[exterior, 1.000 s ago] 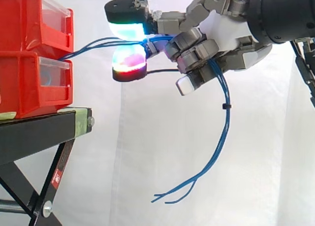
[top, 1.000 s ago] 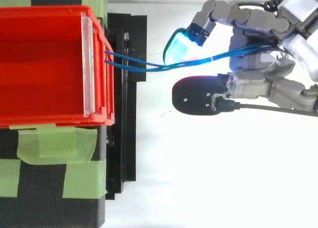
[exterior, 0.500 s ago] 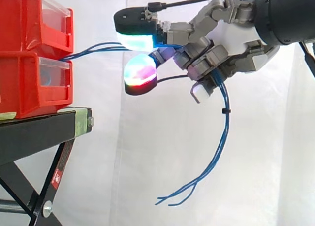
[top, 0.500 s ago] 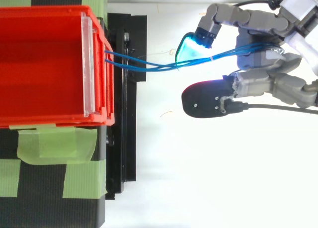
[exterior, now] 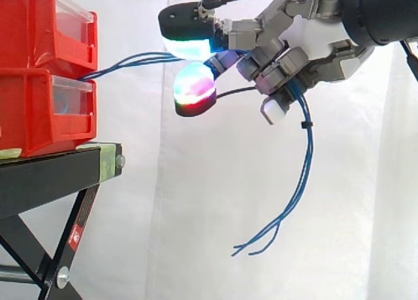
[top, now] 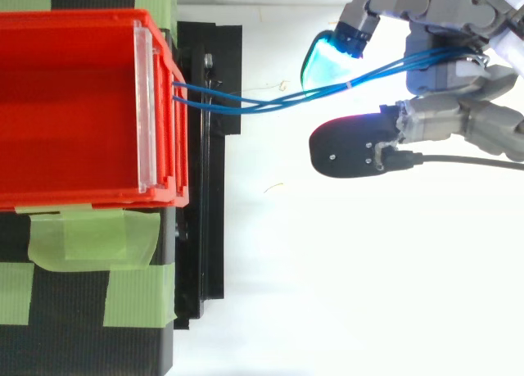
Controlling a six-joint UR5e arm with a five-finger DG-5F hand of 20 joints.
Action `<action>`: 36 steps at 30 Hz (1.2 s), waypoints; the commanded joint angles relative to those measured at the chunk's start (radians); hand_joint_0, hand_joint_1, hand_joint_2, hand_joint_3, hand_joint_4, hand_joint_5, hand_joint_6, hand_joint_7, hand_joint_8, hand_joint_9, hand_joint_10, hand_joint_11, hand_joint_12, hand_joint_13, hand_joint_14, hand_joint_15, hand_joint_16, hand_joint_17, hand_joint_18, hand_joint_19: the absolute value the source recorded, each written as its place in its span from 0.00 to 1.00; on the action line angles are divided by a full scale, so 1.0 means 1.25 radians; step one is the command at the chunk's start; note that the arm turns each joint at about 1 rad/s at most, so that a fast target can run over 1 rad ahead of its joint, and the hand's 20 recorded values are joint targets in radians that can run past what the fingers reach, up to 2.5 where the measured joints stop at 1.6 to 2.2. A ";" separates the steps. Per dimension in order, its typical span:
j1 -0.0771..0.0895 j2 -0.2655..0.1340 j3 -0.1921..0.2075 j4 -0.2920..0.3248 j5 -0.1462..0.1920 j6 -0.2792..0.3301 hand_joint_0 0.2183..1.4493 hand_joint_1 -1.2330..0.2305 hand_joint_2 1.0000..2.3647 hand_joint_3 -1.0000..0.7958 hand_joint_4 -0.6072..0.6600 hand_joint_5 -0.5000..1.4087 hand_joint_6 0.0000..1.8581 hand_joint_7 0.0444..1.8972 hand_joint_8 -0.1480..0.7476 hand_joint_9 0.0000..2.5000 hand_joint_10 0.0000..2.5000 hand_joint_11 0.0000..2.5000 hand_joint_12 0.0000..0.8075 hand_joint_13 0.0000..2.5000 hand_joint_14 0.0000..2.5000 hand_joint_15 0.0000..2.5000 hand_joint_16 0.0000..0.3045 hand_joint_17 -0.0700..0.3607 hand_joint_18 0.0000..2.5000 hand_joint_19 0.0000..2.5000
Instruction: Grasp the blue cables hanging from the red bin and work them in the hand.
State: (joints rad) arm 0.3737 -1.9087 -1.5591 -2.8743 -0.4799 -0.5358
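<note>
Blue cables (exterior: 134,60) run from the front of the lower red bin rightward into the hand (exterior: 307,42). Curled fingers close round them, and the loose ends (exterior: 287,208) hang down below the palm. In the top view the cables (top: 246,106) leave the red bin (top: 74,106) and pass between a cyan-glowing fingertip (top: 323,61) and the dark back of another fingertip (top: 352,151) into the hand (top: 446,73). The hand is level with the upper bin, well to its right.
Two red bins are stacked on a black stand (exterior: 59,172) patched with green tape (top: 90,237). A lower red bin (exterior: 46,110) sits under the upper one. A white curtain hangs behind.
The hand has moved to the right, away from the bin, carrying the cables. The hanging ends have risen and swung right.
</note>
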 commanded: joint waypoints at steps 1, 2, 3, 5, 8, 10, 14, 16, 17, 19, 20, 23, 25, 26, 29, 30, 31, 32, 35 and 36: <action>-0.006 -0.001 0.011 0.000 -0.001 -0.014 0.48 0.38 0.00 0.00 0.65 0.52 0.00 0.73 0.69 0.32 1.00 1.00 0.68 0.45 1.00 0.77 0.16 0.42 0.57 0.29; -0.006 0.000 0.014 0.000 -0.001 -0.017 0.47 0.38 0.00 0.00 0.65 0.52 0.00 0.73 0.69 0.32 1.00 1.00 0.67 0.45 1.00 0.77 0.16 0.42 0.57 0.29; -0.007 -0.001 0.015 0.001 -0.001 -0.021 0.47 0.38 0.00 0.00 0.65 0.52 0.00 0.73 0.69 0.32 1.00 1.00 0.67 0.45 1.00 0.77 0.16 0.42 0.57 0.29; -0.011 -0.001 0.015 0.005 0.000 -0.039 0.47 0.38 0.00 0.00 0.65 0.52 0.00 0.73 0.69 0.32 1.00 1.00 0.68 0.45 1.00 0.77 0.16 0.42 0.57 0.29; -0.017 -0.001 0.015 0.009 -0.003 -0.049 0.47 0.38 0.00 0.00 0.65 0.52 0.00 0.73 0.69 0.32 1.00 1.00 0.67 0.45 1.00 0.77 0.16 0.42 0.57 0.28; -0.019 -0.001 0.015 0.013 -0.003 -0.054 0.47 0.38 0.00 0.00 0.65 0.52 0.00 0.73 0.69 0.32 1.00 1.00 0.68 0.45 1.00 0.77 0.16 0.42 0.57 0.28; -0.024 0.000 0.015 0.014 -0.010 -0.066 0.47 0.38 0.00 0.00 0.65 0.52 0.00 0.73 0.69 0.32 1.00 1.00 0.67 0.45 1.00 0.77 0.16 0.42 0.57 0.28; -0.024 0.000 0.016 0.016 -0.022 -0.077 0.47 0.38 0.00 0.00 0.65 0.52 0.00 0.73 0.69 0.32 1.00 1.00 0.68 0.46 1.00 0.77 0.16 0.42 0.58 0.28; -0.024 0.000 0.016 0.016 -0.028 -0.082 0.47 0.38 0.00 0.00 0.65 0.52 0.00 0.73 0.69 0.32 1.00 1.00 0.68 0.46 1.00 0.77 0.16 0.42 0.58 0.28; -0.024 0.000 0.016 0.016 -0.037 -0.089 0.47 0.38 0.00 0.00 0.65 0.52 0.00 0.74 0.69 0.32 1.00 1.00 0.68 0.46 1.00 0.77 0.16 0.42 0.58 0.28; -0.025 0.002 0.018 0.017 -0.041 -0.092 0.47 0.37 0.00 0.00 0.65 0.52 0.00 0.74 0.69 0.32 1.00 1.00 0.68 0.46 1.00 0.77 0.16 0.42 0.58 0.28; -0.026 0.004 0.032 0.013 -0.042 -0.111 0.48 0.37 0.00 0.00 0.66 0.52 0.00 0.73 0.69 0.32 1.00 1.00 0.67 0.46 1.00 0.76 0.16 0.42 0.57 0.29; -0.028 0.004 0.050 0.009 -0.042 -0.122 0.51 0.37 0.00 0.04 0.65 0.52 0.00 0.74 0.69 0.33 1.00 1.00 0.67 0.45 1.00 0.77 0.16 0.41 0.57 0.30; -0.026 0.004 0.056 0.005 -0.042 -0.126 0.53 0.38 0.01 0.09 0.64 0.52 0.00 0.74 0.69 0.33 1.00 1.00 0.67 0.45 1.00 0.77 0.15 0.41 0.58 0.30; -0.028 0.005 0.058 0.000 -0.042 -0.130 0.54 0.38 0.01 0.17 0.63 0.52 0.00 0.74 0.69 0.33 1.00 1.00 0.67 0.46 1.00 0.77 0.15 0.40 0.58 0.31; -0.026 0.005 0.058 -0.002 -0.042 -0.130 0.54 0.38 0.01 0.17 0.64 0.52 0.01 0.74 0.69 0.33 1.00 1.00 0.67 0.46 1.00 0.77 0.15 0.41 0.58 0.31; -0.028 0.004 0.058 -0.002 -0.042 -0.130 0.54 0.38 0.01 0.17 0.64 0.52 0.01 0.74 0.69 0.34 1.00 1.00 0.67 0.46 1.00 0.77 0.15 0.41 0.58 0.30; -0.028 0.004 0.058 -0.002 -0.042 -0.130 0.54 0.38 0.01 0.18 0.64 0.52 0.01 0.74 0.70 0.34 1.00 1.00 0.67 0.46 1.00 0.77 0.15 0.41 0.58 0.30; -0.026 0.004 0.058 -0.002 -0.042 -0.130 0.53 0.39 0.01 0.18 0.64 0.52 0.01 0.74 0.70 0.34 1.00 1.00 0.68 0.46 1.00 0.78 0.15 0.41 0.58 0.30; -0.026 0.004 0.059 -0.002 -0.042 -0.131 0.54 0.39 0.01 0.20 0.64 0.52 0.01 0.74 0.70 0.34 1.00 1.00 0.67 0.46 1.00 0.78 0.16 0.41 0.58 0.30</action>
State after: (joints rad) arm 0.3399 -1.9033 -1.4866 -2.8756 -0.5323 -0.6978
